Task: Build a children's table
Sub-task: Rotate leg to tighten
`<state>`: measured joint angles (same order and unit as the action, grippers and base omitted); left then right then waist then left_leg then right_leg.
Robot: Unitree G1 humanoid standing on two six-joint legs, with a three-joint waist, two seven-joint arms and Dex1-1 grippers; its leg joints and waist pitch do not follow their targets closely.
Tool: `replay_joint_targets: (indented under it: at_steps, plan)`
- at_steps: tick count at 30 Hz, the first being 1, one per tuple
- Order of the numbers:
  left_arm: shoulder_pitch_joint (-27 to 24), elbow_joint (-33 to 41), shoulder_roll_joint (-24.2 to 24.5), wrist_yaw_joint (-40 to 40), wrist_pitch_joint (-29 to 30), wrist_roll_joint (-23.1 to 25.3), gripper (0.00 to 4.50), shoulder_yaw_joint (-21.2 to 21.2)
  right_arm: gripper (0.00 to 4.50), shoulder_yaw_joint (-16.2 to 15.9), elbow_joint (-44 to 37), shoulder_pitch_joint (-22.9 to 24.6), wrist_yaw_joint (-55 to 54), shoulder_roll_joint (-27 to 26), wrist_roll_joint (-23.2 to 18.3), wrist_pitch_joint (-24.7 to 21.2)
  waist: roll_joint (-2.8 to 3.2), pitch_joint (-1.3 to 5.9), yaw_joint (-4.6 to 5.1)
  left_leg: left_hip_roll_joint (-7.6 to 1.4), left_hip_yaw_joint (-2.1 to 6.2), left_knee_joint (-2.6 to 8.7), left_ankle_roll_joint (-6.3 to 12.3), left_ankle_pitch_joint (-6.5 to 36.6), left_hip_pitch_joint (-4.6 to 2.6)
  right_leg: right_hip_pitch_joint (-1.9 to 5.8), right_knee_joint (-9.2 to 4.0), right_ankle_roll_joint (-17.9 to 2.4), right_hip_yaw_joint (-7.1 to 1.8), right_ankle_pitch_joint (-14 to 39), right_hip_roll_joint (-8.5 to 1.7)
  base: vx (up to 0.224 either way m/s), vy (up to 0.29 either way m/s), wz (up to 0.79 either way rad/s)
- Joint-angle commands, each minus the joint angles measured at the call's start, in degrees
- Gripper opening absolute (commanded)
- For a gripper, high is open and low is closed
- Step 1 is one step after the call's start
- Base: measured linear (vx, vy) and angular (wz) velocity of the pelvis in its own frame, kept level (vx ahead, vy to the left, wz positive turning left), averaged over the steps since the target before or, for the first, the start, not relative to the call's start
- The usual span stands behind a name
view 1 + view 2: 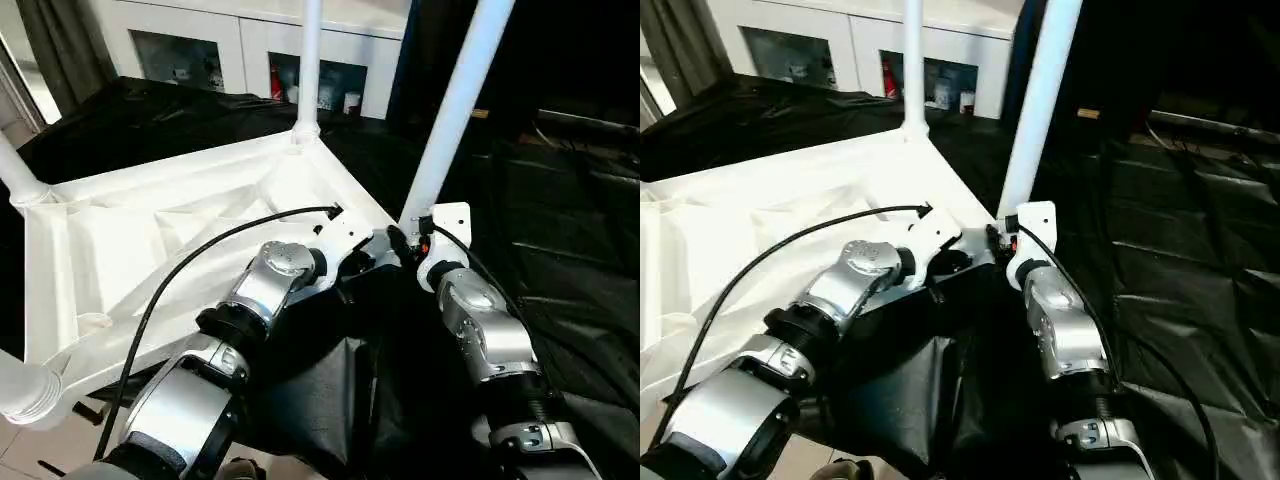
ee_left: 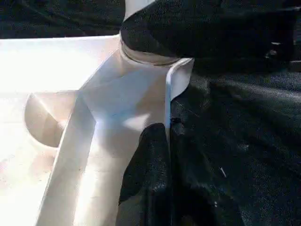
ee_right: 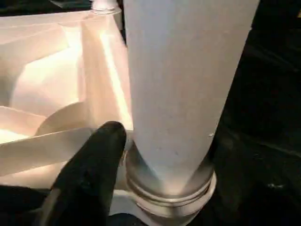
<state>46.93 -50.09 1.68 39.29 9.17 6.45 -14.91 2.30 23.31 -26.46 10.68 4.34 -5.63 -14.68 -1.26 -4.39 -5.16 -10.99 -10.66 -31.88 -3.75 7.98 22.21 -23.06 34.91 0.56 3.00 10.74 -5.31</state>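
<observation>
The tabletop (image 1: 150,240) lies upside down on a surface draped in black cloth (image 1: 560,200), ribbed underside up, in front of a white glass-door cabinet (image 1: 250,50). Taking the tabletop as the landmark, three legs can be made out standing in corner sockets: one at its far corner toward the cabinet (image 1: 309,60), one at its left corner (image 1: 18,172), and one at the corner nearest the grippers (image 1: 455,110). A ribbed white tube end (image 1: 25,390) shows at the bottom corner on the robot's left side; whether it is a fourth leg seated there or a loose one I cannot tell.

The near leg is the one being worked. In the right wrist view its flared base (image 3: 169,183) sits in the round socket, and the right gripper (image 3: 141,188) stands part open around it, one black finger (image 3: 89,174) just beside the base, apparently not squeezing. The left gripper (image 2: 157,155) is clenched on the tabletop's thin rim wall just below that socket, steadying the corner.

By my judgement the build is well advanced: what is left is pressing this leg fully home, settling the doubtful corner, and turning the table upright.
</observation>
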Motion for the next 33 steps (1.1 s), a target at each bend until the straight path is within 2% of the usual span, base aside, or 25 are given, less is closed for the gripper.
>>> replay_joint_targets:
  at_steps: [1, 4, 6, 7, 8, 11, 16, 19, 22, 26, 27, 29, 32, 33]
  plan:
    - [-0.4, 0.0, -0.8, 1.7, -3.2, -1.7, 0.0, 0.8, 3.29, -1.1, -0.1, 0.4, 3.1, 0.4, -1.3, 0.7, -0.67, 3.44, -0.08, -1.65, 0.71, 3.5, 2.06, 16.5, -0.97, 2.17, -5.47, -8.8, -2.06, 16.3, -2.91, 0.0, 0.0, 0.0]
    - [-0.7, 0.4, -0.2, 4.0, -4.2, -2.1, 0.0, 0.6, 3.54, -2.1, -0.9, 0.4, 6.9, 2.2, -1.4, 0.9, -0.62, 3.53, -0.13, -1.64, 0.67, 3.4, 2.45, 15.5, -0.84, 2.32, -5.31, -9.2, -2.07, 14.7, -2.9, 0.0, 0.0, 0.0]
    - [-1.6, 1.8, 1.5, 8.4, -4.5, -3.0, 0.0, 0.4, 3.69, -4.7, -4.2, 1.6, 15.6, 6.5, -1.8, 0.5, -0.63, 3.51, -0.26, -1.67, 0.63, 3.3, 2.98, 14.8, -0.84, 2.45, -5.19, -9.5, -2.04, 13.2, -2.87, 0.0, 0.0, 0.0]
    - [-1.6, 1.8, 1.5, 8.4, -4.5, -3.0, 0.0, 0.4, 3.74, -4.7, -4.2, 1.6, 15.6, 6.5, -1.8, 0.5, -0.63, 3.49, -0.33, -1.68, 0.62, 3.24, 3.49, 14.3, -0.67, 2.58, -5.11, -9.7, -2.07, 12.1, -2.87, 0.0, 0.0, 0.0]
    - [-1.9, 2.2, 1.9, 9.5, -4.9, -3.2, 0.0, 0.2, 3.96, -5.4, -5.0, 1.9, 17.5, 7.6, -1.9, 0.3, -0.69, 3.55, -0.33, -1.68, 0.62, 3.21, 3.86, 13.9, -0.69, 2.58, -5.01, -10.1, -2.03, 11.4, -2.9, 0.0, 0.0, 0.0]
    - [-3.5, 5.0, 4.3, 14.9, -4.7, -4.7, 0.0, 0.1, 4.1, -7.4, -7.8, 3.5, 25.6, 13.3, -2.0, 0.0, -0.63, 3.36, -0.36, -1.78, 0.53, 3.19, 4.28, 14.2, -0.73, 2.56, -5.07, -10.7, -2.07, 12.6, -2.92, 0.0, 0.0, 0.0]
    - [-6.1, 9.1, 7.8, 23.7, -6.2, -6.6, 0.0, -0.8, 4.1, -8.1, -11.0, 5.4, 34.9, 19.0, -4.3, 0.4, -0.68, 3.21, -0.4, -2.01, 0.6, 3.31, 4.37, 16.1, -0.81, 2.42, -5.35, -10.8, -2.12, 15.6, -3.07, 0.0, 0.0, 0.0]
    - [-7.4, 11.4, 9.5, 27.2, -5.9, -7.5, 0.0, -1.3, 4.1, -7.6, -12.1, 6.0, 38.0, 20.4, -5.9, 0.4, -0.45, 3.19, -0.46, -2.16, 0.6, 3.41, 4.07, 16.5, -0.99, 2.11, -5.37, -11.0, -2.16, 16.7, -3.05, 0.0, 0.0, 0.0]
    - [-8.3, 12.9, 11.2, 29.1, -5.6, -7.7, 0.0, -1.4, 4.1, -7.3, -14.0, 7.1, 41.5, 21.7, -7.9, -0.2, -0.36, 3.21, -0.62, -2.31, 0.66, 3.53, 3.67, 16.9, -1.0, 2.09, -5.16, -11.3, -2.17, 15.9, -3.04, 0.0, 0.0, 0.0]
    - [-9.6, 14.6, 13.5, 31.3, -5.3, -7.9, 0.0, -0.9, 4.1, -8.0, -17.5, 9.5, 46.7, 24.4, -10.3, -1.5, -0.45, 3.27, -0.84, -2.26, 0.61, 3.46, 4.04, 16.4, -0.92, 2.21, -5.02, -11.3, -2.18, 15.0, -3.09, 0.0, 0.0, 0.0]
    - [-9.6, 14.6, 13.5, 31.3, -5.3, -8.0, 0.0, -0.9, 3.83, -8.0, -17.5, 9.5, 46.7, 24.4, -10.3, -1.5, -0.43, 3.27, -0.83, -2.22, 0.61, 3.48, 3.96, 16.4, -0.94, 2.19, -5.08, -11.3, -2.15, 15.4, -3.07, 0.0, 0.0, 0.0]
    - [-10.3, 15.9, 14.6, 32.5, -4.7, -8.3, 0.0, -0.7, 3.83, -8.1, -17.7, 10.1, 48.0, 25.1, -10.5, -1.6, -0.5, 3.25, -0.83, -2.24, 0.61, 3.45, 3.63, 16.7, -0.94, 2.15, -5.14, -11.2, -2.16, 16.3, -3.13, 0.0, 0.0, 0.0]
    - [-10.8, 16.7, 15.2, 33.1, -4.1, -8.5, 0.0, -0.6, 3.46, -8.4, -17.1, 10.1, 48.5, 25.4, -10.1, -1.3, -0.44, 3.29, -0.74, -2.23, 0.58, 3.46, 3.32, 16.6, -0.98, 2.06, -5.13, -11.2, -2.17, 16.6, -3.07, 0.0, 0.0, 0.0]
    - [-11.0, 17.1, 15.3, 33.2, -3.9, -8.6, 0.0, -0.6, 3.46, -8.7, -16.8, 9.9, 48.5, 25.4, -9.7, -1.0, -0.46, 3.3, -0.73, -2.2, 0.55, 3.44, 3.32, 16.6, -1.0, 2.03, -5.16, -11.2, -2.19, 16.7, -3.07, 0.0, 0.0, 0.0]
